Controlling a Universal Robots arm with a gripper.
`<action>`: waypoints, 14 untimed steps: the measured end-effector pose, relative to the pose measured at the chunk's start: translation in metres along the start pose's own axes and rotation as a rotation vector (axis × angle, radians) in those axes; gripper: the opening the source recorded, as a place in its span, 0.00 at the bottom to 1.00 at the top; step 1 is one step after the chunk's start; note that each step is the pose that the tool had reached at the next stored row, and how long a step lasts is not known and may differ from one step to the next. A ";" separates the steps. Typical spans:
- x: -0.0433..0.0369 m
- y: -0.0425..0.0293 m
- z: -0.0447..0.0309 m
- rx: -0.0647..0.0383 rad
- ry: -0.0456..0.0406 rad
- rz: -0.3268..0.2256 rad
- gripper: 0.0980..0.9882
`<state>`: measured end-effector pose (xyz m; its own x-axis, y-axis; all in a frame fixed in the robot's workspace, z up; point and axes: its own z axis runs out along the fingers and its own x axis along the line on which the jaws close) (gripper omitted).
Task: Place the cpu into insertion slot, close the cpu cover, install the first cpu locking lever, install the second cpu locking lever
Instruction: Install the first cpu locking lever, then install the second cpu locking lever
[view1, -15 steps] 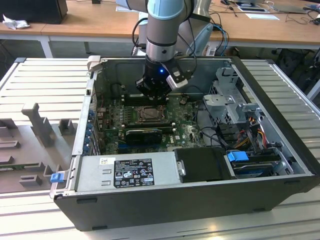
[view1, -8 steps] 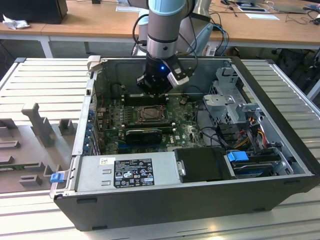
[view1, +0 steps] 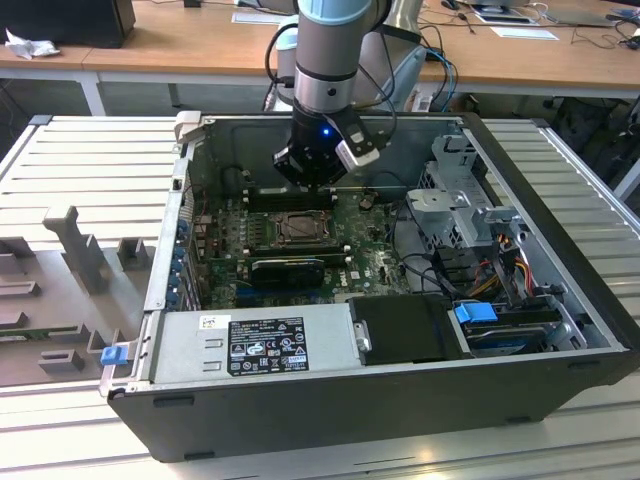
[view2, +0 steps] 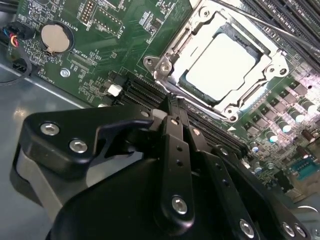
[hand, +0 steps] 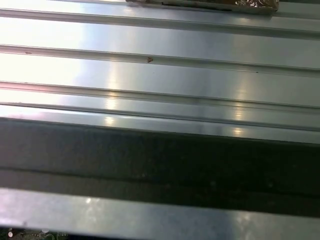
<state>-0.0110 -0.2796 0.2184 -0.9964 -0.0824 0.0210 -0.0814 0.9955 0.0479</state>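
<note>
Black gripper linkages occupy the foreground of the second wrist view, the fingers pressed together with nothing between them, their tips poised above the motherboard just beside the insertion slot. Within the slot lies the cpu, its pale silver-grey top flat and level. Over it rests the cpu cover, a silver frame lying flat whose central window exposes the chip. A round coin battery sits on the green board, well apart from the slot. In the exterior view the arm descends into the open computer case, the gripper hanging over the slot near the case's far wall. Along the case's near edge lie a grey power supply and a blue-tabbed drive bay. Ribbed metal panels and a dark band fill the first wrist view.
</note>
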 end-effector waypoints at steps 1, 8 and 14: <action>0.0000 -0.0003 0.0000 0.000 -0.0001 0.000 0.01; 0.0001 -0.0021 -0.0001 0.000 0.0000 0.000 0.01; 0.0003 -0.0043 -0.0002 0.000 0.0001 0.000 0.01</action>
<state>-0.0110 -0.2839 0.2184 -0.9964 -0.0825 0.0211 -0.0814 0.9955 0.0479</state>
